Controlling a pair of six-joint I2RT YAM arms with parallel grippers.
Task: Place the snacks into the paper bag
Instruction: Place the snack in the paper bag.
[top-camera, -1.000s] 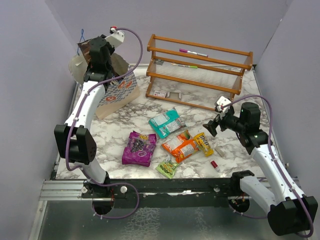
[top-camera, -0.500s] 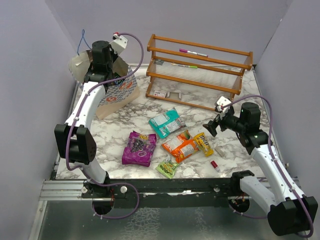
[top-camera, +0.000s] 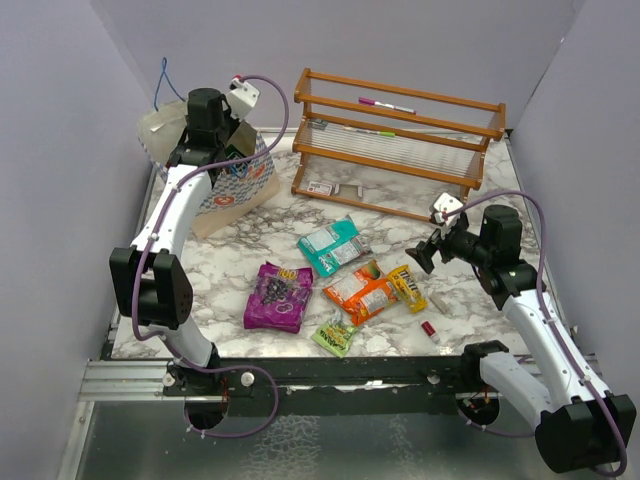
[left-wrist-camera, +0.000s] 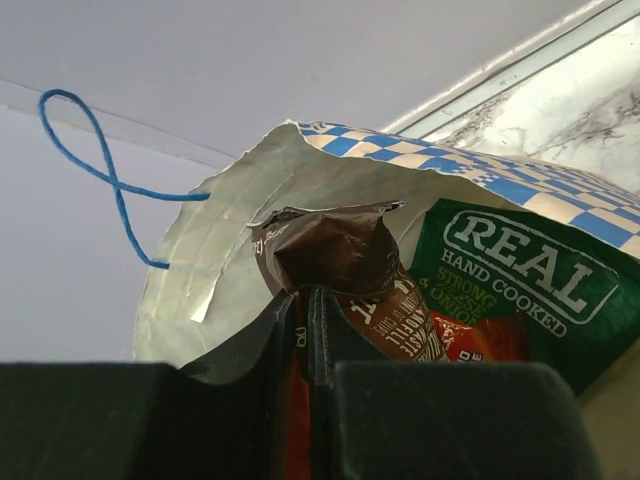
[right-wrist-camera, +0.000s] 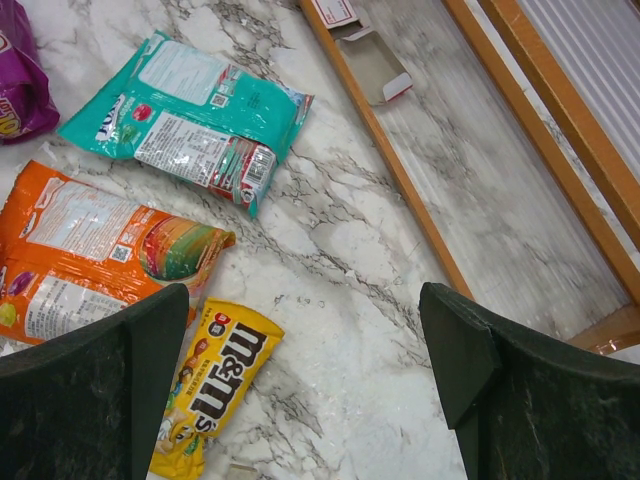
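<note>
The paper bag (top-camera: 238, 188) sits at the far left corner of the desk (top-camera: 250, 235) with its mouth open. The left gripper (left-wrist-camera: 305, 300) is at that mouth, its fingers nearly together and clamped on the crumpled end of a brown packet (left-wrist-camera: 335, 250), which shows against the bag's cream inside. Beside it in the bag are a large green packet (left-wrist-camera: 520, 270) and a red packet (left-wrist-camera: 480, 335).

The right gripper (right-wrist-camera: 300, 330) hovers above the desk toward the right edge, fingers wide apart with nothing between them.

5 packets lie flat mid-desk toward the near edge:
- purple (top-camera: 279, 296)
- teal (top-camera: 333, 245)
- orange (top-camera: 360, 292)
- yellow (top-camera: 406, 287)
- small light-green (top-camera: 335, 335)

A wooden rack (top-camera: 400, 140) stands along the far edge.
</note>
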